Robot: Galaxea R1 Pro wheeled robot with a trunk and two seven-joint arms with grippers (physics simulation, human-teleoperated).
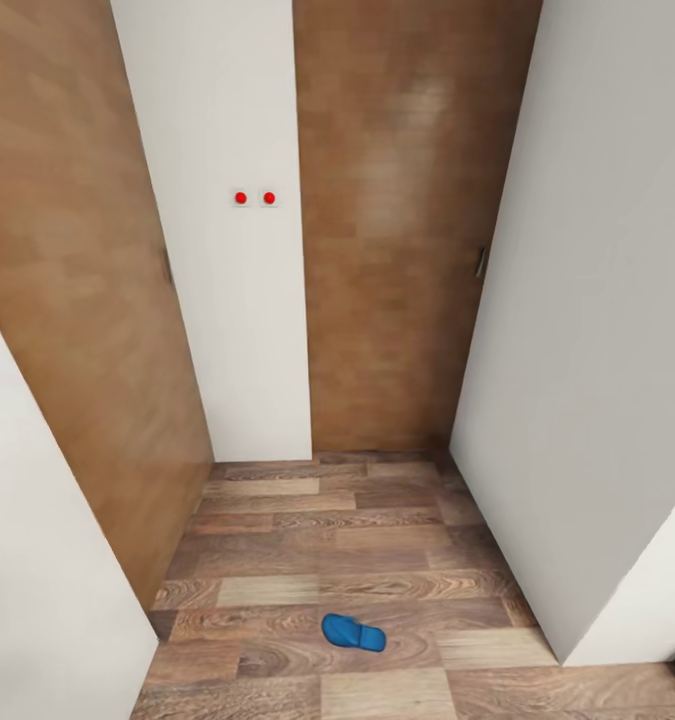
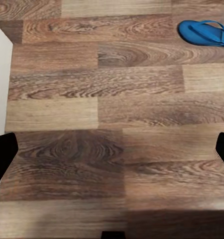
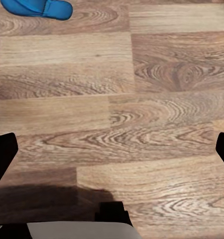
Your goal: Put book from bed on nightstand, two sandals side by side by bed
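Observation:
One bright blue sandal [image 1: 354,632] lies flat on the wood-plank floor, in the lower middle of the head view. The left wrist view has this sandal [image 2: 204,33] at its edge, well ahead of my left gripper [image 2: 112,154]. That gripper hangs open above bare floor, its dark fingertips [image 2: 2,154] spread wide. In the right wrist view the sandal [image 3: 37,7] also lies far from my right gripper [image 3: 112,152], which is open with nothing between its fingers. The book, the bed and the nightstand are out of view.
I face a narrow nook. A tan wooden door [image 1: 397,230] stands straight ahead and another door [image 1: 67,300] angles in on the left. Between them is a white wall strip [image 1: 227,300] with two red dots. A white wall [image 1: 597,320] closes the right side.

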